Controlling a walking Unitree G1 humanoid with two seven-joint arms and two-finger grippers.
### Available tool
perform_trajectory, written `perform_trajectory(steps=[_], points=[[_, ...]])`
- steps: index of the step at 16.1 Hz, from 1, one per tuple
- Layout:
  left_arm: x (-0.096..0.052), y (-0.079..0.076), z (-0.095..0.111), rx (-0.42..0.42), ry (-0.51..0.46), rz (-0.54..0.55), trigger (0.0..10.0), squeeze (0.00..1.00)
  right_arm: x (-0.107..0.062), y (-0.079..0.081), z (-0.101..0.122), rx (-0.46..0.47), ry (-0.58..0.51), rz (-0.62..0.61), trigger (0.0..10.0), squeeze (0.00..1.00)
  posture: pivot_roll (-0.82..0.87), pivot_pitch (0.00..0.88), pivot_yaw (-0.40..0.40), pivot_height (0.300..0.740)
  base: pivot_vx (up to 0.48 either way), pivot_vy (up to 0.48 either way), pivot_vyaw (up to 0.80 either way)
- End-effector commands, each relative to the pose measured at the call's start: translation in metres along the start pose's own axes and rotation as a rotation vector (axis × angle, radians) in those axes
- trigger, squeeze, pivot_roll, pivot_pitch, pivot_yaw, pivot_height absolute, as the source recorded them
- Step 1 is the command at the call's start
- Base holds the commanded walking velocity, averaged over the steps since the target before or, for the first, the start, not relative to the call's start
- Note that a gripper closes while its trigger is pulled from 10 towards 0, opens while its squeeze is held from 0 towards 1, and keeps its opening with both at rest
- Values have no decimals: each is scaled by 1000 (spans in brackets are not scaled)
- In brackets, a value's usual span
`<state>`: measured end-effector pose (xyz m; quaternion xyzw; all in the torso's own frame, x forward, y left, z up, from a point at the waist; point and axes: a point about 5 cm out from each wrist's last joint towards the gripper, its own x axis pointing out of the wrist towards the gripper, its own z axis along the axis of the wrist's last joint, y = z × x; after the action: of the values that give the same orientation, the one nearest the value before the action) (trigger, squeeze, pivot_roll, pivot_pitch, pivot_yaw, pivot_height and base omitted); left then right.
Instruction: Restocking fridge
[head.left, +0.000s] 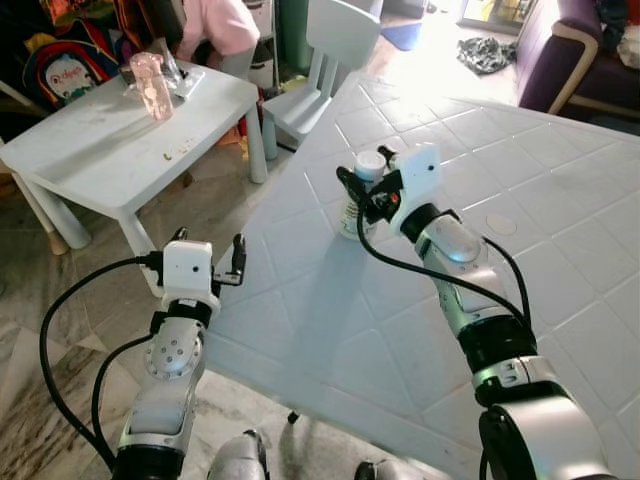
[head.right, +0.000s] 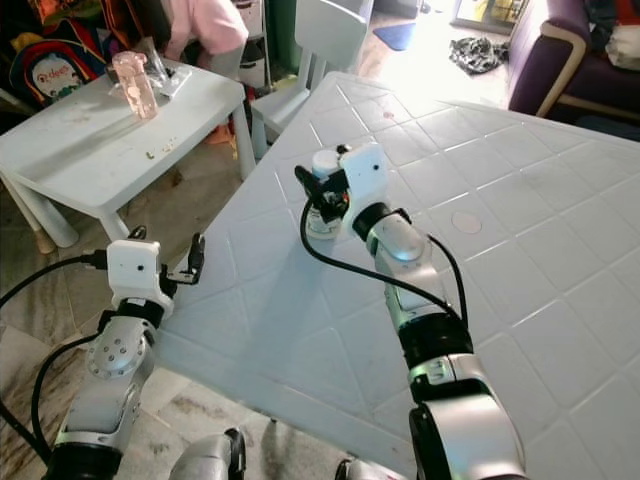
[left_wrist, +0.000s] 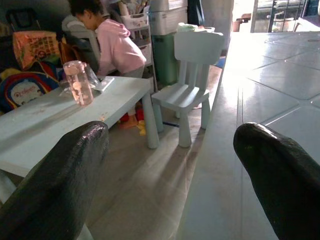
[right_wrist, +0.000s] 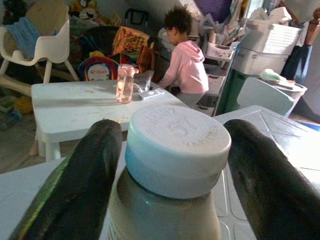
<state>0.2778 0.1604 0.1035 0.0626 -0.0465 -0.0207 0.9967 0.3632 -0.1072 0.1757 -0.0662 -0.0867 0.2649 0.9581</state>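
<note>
Sunlit floor tiles and a cluttered play corner lie beyond the big pale-blue tabletop (head.left: 520, 200), whose top is moulded in a square grid. On it, toward the robot's left edge, stands a bottle (head.left: 356, 205) with a white screw cap (right_wrist: 177, 145), upright. The right gripper (head.left: 362, 196) reaches across the tabletop and has its 2 black fingers (right_wrist: 75, 185) spread on either side of the bottle's neck, just beside the cap; contact cannot be made out. The left gripper (head.left: 210, 255) hovers off the tabletop's left edge, above the floor, fingers (left_wrist: 55, 180) parted and holding nothing. Farther off stands a small white table (head.left: 110, 140) carrying a pink cup (head.left: 152, 85), with a white child's chair (head.left: 320, 70) near it and a person in a pink hoodie (right_wrist: 186, 65) bent over behind the table.
</note>
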Motion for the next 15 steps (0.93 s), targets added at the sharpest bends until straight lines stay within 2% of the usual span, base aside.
perform_trajectory(steps=[1, 5, 8, 11, 13, 15], points=[[-2, 1, -3, 4, 17, -3, 10000, 0, 1, -1, 9, -25, -22, 21, 0, 0, 150, 124, -25, 740, 0, 0, 0], [-1, -2, -3, 0, 22, -10, 10000, 0, -1, -2, 7, -58, -8, 22, 0, 0, 152, 123, -29, 740, 0, 0, 0], [-3, -3, -7, 0, 44, -14, 10000, 0, -6, -3, 1, -39, 28, 11, 0, 0, 154, 125, -31, 740, 0, 0, 0], [-3, -1, -11, 19, 82, 42, 10000, 0, -13, -8, -8, -14, 70, -52, 0, 0, 154, 125, -31, 740, 0, 0, 0], [0, 3, -10, 27, 79, 55, 10000, 0, -22, -10, -16, 26, 92, -138, 0, 0, 156, 133, -24, 740, 0, 0, 0], [3, 6, -7, 37, 68, 53, 10000, 0, -28, -6, -12, 67, 36, -197, 0, 0, 159, 137, -20, 740, 0, 0, 0]])
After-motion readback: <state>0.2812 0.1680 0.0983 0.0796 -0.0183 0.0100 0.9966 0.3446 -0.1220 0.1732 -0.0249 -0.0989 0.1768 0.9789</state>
